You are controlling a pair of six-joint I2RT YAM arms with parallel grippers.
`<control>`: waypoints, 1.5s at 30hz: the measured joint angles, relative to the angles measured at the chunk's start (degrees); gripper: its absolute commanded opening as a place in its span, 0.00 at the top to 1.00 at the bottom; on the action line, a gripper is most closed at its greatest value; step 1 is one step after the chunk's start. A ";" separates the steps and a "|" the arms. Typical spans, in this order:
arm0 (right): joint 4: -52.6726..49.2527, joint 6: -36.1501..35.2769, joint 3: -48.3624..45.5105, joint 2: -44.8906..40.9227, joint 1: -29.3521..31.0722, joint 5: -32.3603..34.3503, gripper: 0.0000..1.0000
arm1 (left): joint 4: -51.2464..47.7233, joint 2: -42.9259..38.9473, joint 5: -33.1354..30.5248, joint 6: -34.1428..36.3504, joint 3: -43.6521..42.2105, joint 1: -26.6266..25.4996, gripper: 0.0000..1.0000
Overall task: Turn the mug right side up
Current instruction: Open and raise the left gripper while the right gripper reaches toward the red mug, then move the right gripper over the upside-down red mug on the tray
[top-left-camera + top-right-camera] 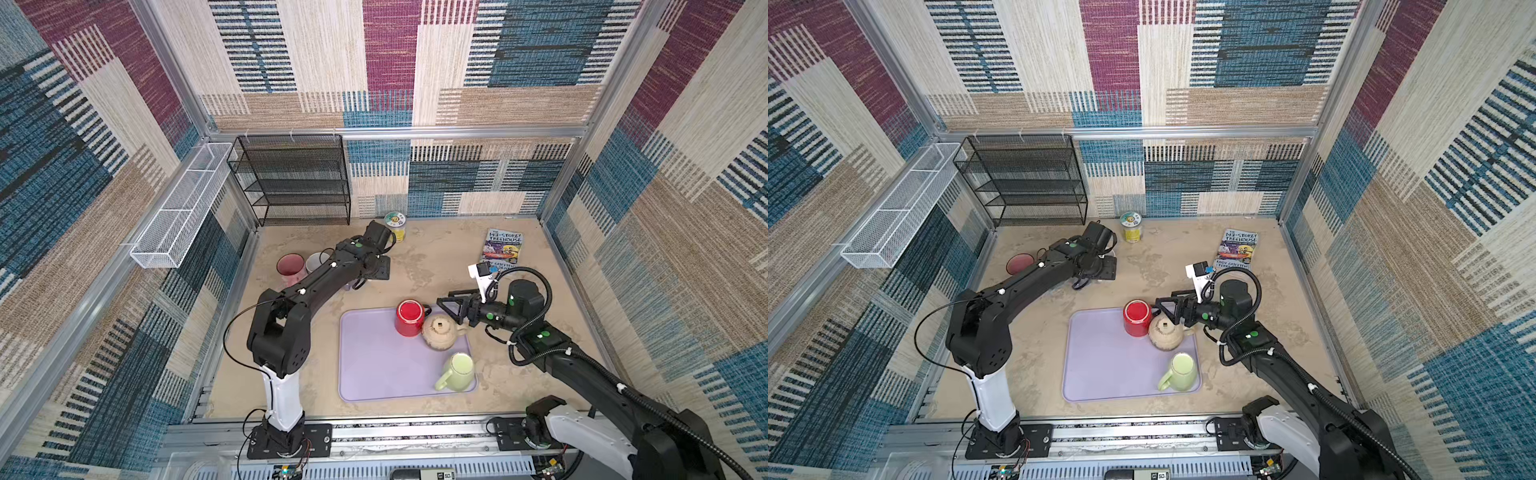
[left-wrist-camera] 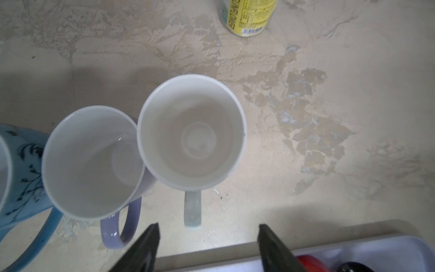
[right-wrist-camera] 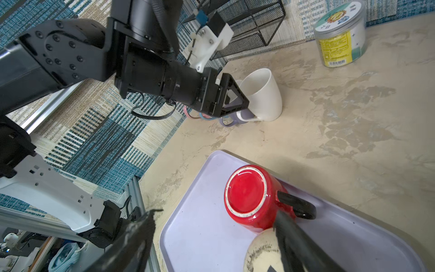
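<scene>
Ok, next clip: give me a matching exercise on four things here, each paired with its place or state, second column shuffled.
Things:
1. red mug
2. white mug
3. book
4. yellow jar

Places or states:
A. lying flat on the table, towards the back right
B. mouth up, beside the lilac mug
C. base up on the purple tray
D. standing near the black wire rack

Pairs: 1-C, 2-B, 3-A, 4-D
</scene>
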 measured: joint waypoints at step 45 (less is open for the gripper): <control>-40.52 -9.62 26.62 21.22 13.66 31.52 0.87 | -5.07 -60.24 7.30 0.02 -37.88 -1.90 0.00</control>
